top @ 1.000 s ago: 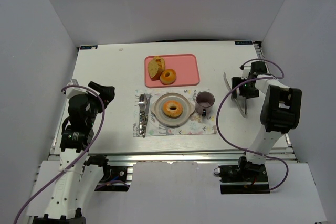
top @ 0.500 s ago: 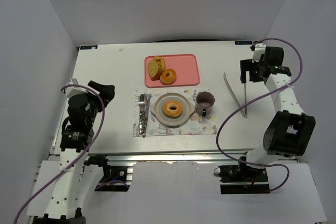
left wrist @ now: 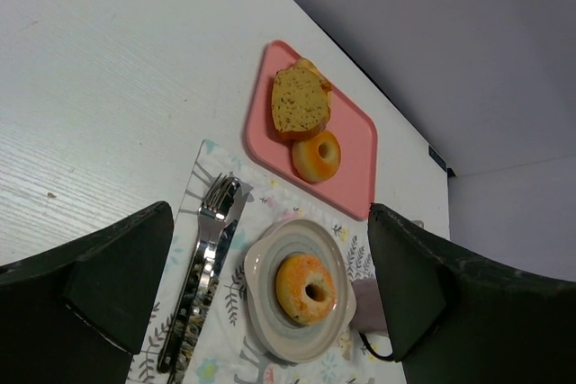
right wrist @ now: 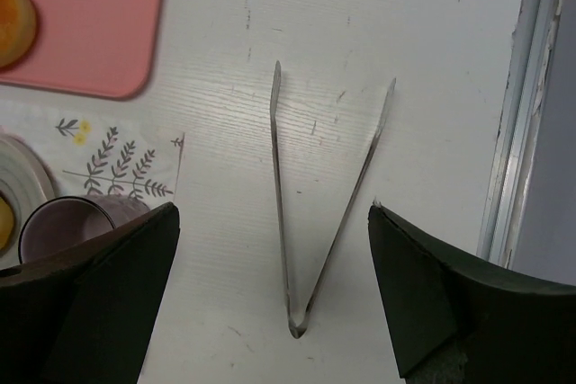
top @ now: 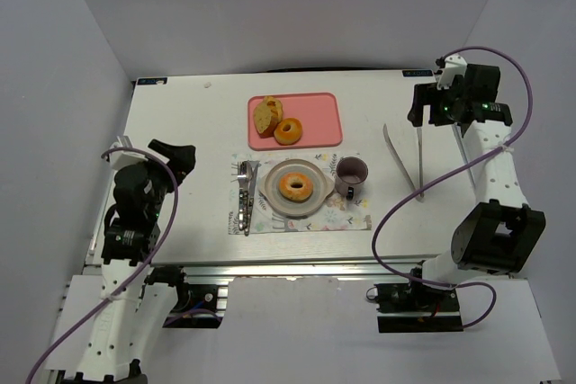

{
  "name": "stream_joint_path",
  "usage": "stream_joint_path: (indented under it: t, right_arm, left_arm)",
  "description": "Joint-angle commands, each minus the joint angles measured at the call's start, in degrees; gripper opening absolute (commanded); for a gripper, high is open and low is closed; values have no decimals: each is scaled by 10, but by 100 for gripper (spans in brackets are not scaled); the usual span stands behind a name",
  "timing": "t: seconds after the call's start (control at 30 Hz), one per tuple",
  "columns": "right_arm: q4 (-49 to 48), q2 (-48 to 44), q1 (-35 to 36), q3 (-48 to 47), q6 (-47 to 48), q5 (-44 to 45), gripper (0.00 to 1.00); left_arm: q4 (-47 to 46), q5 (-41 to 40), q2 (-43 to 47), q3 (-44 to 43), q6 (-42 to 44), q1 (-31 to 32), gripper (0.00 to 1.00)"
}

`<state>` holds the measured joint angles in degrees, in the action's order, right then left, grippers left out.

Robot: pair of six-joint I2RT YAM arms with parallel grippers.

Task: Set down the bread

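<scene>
The bread [top: 296, 187], a golden-brown ring with a centre hole, lies on the grey plate [top: 273, 200] on the placemat. It also shows in the left wrist view [left wrist: 306, 290]. A deeper-orange ring [top: 288, 130] and a holeless bread chunk [top: 266, 115] lie on the pink tray [top: 322, 114]. My left gripper [top: 175, 155] is open and empty at the left, well clear of the plate; its view [left wrist: 270, 222] looks towards the plate. My right gripper [top: 421, 112] is open and empty, raised above the metal tongs [right wrist: 297, 222] at the far right.
A fork and a knife [top: 245, 195] lie left of the plate on the patterned placemat [top: 355, 219]. A purple mug [top: 350, 173] stands right of the plate. The metal tongs [top: 407, 161] lie on the table at the right, near its edge.
My right arm has swung up and back towards the far right corner, away from the tongs lying on the table. The left arm and the bread have not moved.
</scene>
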<state>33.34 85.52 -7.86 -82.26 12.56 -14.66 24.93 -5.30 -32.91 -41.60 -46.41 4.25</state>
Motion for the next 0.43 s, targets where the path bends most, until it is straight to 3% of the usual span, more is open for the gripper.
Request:
stream_joint_path:
  t: [0.0, 0.4]
  right_arm:
    - [9, -13, -3, -17, -6, -33, 90]
    - [-21, -32, -3, 28, -14, -8, 90]
  left_arm:
    - [1, -1, 11, -5, 3, 0, 98]
    - [8, -1, 16, -7, 3, 0, 98]
